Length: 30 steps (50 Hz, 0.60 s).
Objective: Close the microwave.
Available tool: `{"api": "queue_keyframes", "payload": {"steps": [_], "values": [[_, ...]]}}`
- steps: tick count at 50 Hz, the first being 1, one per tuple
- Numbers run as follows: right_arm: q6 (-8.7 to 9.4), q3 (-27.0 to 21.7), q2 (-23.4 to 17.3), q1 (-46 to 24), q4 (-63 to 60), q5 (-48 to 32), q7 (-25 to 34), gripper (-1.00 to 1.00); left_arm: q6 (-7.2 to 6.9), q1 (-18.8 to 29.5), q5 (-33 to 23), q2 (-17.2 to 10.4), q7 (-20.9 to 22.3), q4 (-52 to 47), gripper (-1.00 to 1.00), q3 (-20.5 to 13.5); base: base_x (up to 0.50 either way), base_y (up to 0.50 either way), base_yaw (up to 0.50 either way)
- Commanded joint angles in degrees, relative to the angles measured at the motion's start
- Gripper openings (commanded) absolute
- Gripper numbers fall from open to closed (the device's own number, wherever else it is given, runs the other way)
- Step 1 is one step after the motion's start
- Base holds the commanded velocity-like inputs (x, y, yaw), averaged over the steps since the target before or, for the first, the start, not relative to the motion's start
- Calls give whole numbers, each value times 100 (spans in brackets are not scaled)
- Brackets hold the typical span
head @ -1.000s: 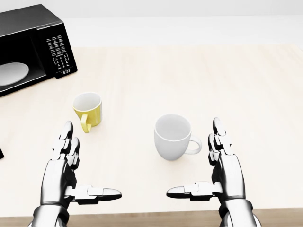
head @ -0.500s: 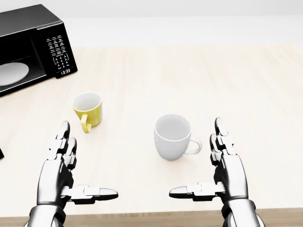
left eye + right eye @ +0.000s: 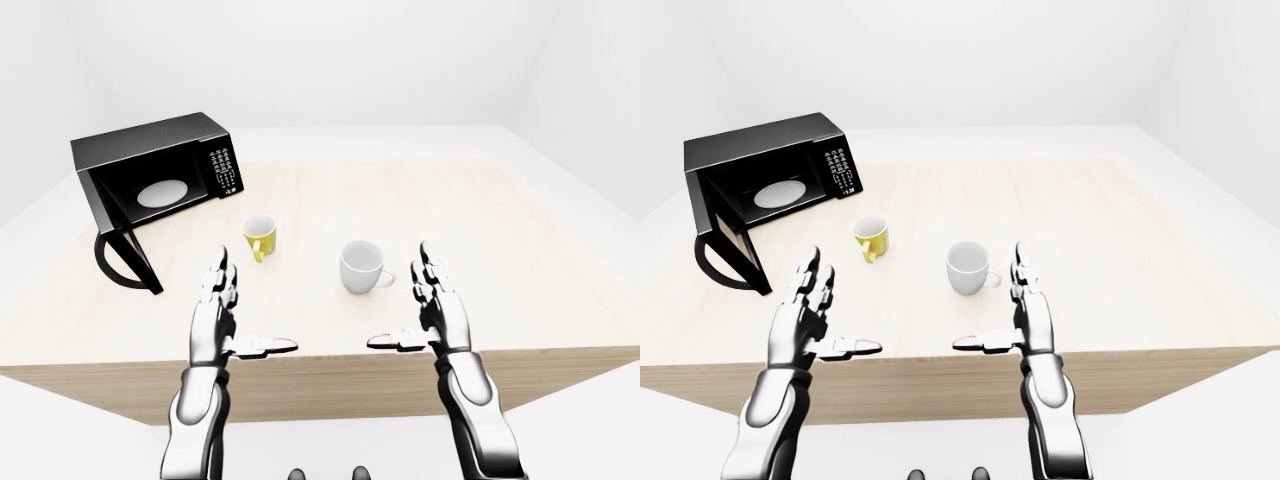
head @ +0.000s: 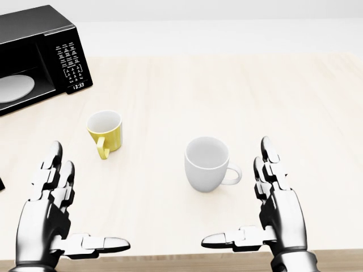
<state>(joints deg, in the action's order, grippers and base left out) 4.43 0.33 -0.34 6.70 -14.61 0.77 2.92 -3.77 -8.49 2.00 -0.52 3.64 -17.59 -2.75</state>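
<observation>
The black microwave [image 3: 150, 170] stands at the left of the wooden table [image 3: 520, 240]. Its door [image 3: 125, 255] hangs open, swung out toward the table's near edge, and a white turntable plate [image 3: 162, 192] shows inside. The keypad panel [image 4: 71, 65] is on its right side. My left hand [image 4: 74, 209] hovers open over the table's near edge, to the right of the door and apart from it. My right hand [image 4: 244, 204] is open too, palm facing left, just right of the white mug. Neither hand holds anything.
A yellow mug [image 4: 105, 129] sits between the microwave and my left hand. A larger white mug [image 4: 207, 164] stands near the middle, close to my right hand. The table's near edge [image 3: 330, 365] runs under both wrists.
My left hand has drifted left and lower in the head view, away from the yellow mug. The right hand came slightly nearer the head camera. Both stay open; the microwave door has not moved.
</observation>
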Motion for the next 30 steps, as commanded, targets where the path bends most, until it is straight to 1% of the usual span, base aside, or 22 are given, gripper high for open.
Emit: {"api": "queue_keyframes", "payload": {"steps": [1,4,8,15,17,20,22,25,29,30], "values": [[57,339,26,862,-1701,-368,-184,100,-123,-1121,86,112,242,-1891,100,2,0,0,0],[57,429,-14,1088,-2100,-378,-199,100,-123,-1406,167,178,338,-2331,100,-78,0,0,0],[57,564,-73,1391,-2595,-490,-287,100,-123,-1568,273,264,494,-2595,100,-209,0,0,0],[57,687,-163,1614,-2974,-472,-329,100,-123,-1912,428,413,735,-3035,100,-306,0,0,0],[57,708,-183,1658,-3068,-449,-330,100,-91,-1986,461,453,803,-3116,100,-327,0,0,0],[57,729,-197,1701,-3112,-566,-418,100,-74,-2024,476,492,861,-3155,100,-344,0,0,0],[57,838,-245,1839,-3238,-552,-404,100,-53,-2087,528,522,916,-3229,100,-375,0,0,0],[57,810,-264,1847,-3318,-487,-423,100,-27,-2148,604,565,979,-3307,100,-429,0,0,0],[57,814,-268,1858,-3342,-477,-443,100,-44,-2117,637,602,1018,-3298,100,-476,0,0,0],[57,814,-271,1846,-3316,-479,-448,100,-27,-2119,641,614,1034,-3288,100,-473,0,0,0]]}}
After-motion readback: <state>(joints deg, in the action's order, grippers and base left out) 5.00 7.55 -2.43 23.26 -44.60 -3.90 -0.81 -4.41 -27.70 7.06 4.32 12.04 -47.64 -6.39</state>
